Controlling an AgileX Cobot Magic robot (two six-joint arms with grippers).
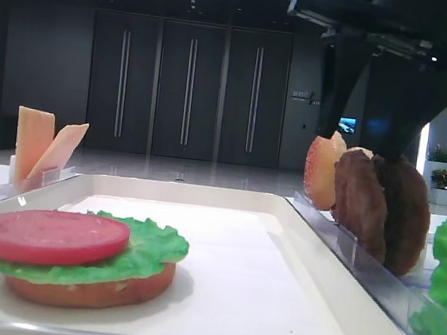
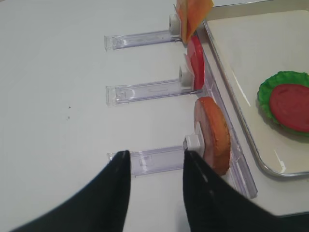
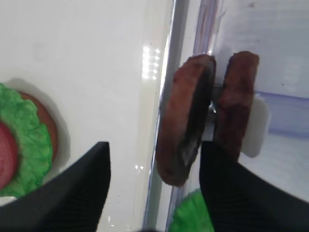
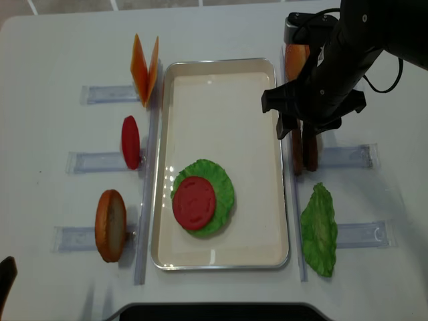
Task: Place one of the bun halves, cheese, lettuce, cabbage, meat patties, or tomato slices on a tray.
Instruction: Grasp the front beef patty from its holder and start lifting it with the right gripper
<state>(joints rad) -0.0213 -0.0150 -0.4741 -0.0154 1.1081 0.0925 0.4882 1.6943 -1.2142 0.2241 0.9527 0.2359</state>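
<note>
Evidently the right gripper (image 3: 154,188) straddles, jaws wide, the meat patty (image 3: 186,121) nearest the tray's (image 3: 159,96) right edge. Stiff, light, grainy; pinch its flat faces.

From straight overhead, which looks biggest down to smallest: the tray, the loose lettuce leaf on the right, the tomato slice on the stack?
1. Tray, by far the largest.
2. Loose lettuce leaf, long and narrow.
3. Tomato slice, the smallest, though not much smaller than the leaf.
</note>
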